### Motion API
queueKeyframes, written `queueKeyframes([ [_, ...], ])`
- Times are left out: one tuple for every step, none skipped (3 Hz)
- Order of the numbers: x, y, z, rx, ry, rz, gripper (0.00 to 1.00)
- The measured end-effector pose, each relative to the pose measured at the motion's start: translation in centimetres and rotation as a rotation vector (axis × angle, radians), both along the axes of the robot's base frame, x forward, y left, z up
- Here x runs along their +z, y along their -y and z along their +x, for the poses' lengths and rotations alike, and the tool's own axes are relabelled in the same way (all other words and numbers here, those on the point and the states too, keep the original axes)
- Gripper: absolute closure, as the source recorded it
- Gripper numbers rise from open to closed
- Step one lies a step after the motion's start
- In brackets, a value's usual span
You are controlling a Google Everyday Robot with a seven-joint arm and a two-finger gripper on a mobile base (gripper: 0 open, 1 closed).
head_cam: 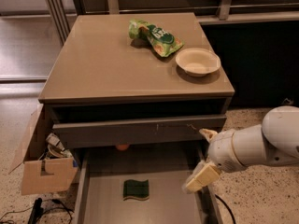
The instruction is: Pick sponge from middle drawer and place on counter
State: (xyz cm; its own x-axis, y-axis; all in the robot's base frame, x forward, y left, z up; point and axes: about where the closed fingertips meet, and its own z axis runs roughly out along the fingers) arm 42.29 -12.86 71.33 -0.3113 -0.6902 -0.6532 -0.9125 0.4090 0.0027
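Note:
The sponge (136,189), dark green face up with a yellow layer below, lies flat near the middle of the open middle drawer (103,202), a grey tray pulled out at the bottom of the view. The tan counter (103,64) is the cabinet top above it. My gripper (204,156) is on the white arm at the right, over the drawer's right wall, to the right of the sponge and a little above it. Its two cream fingers stand apart and hold nothing.
A bright green snack bag (155,36) and a cream bowl (197,61) sit on the counter's back right. A grey-brown drawer front (135,130) juts out above the open drawer. A small orange object (122,147) lies at the drawer's back. A cardboard box (44,171) stands at the left.

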Motion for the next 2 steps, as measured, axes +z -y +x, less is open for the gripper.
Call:
queueKeyframes([
  [-6.66, -2.64, 1.59, -0.036, 0.036, 0.029, 0.00],
  [-6.66, -2.64, 1.59, -0.036, 0.036, 0.029, 0.00],
])
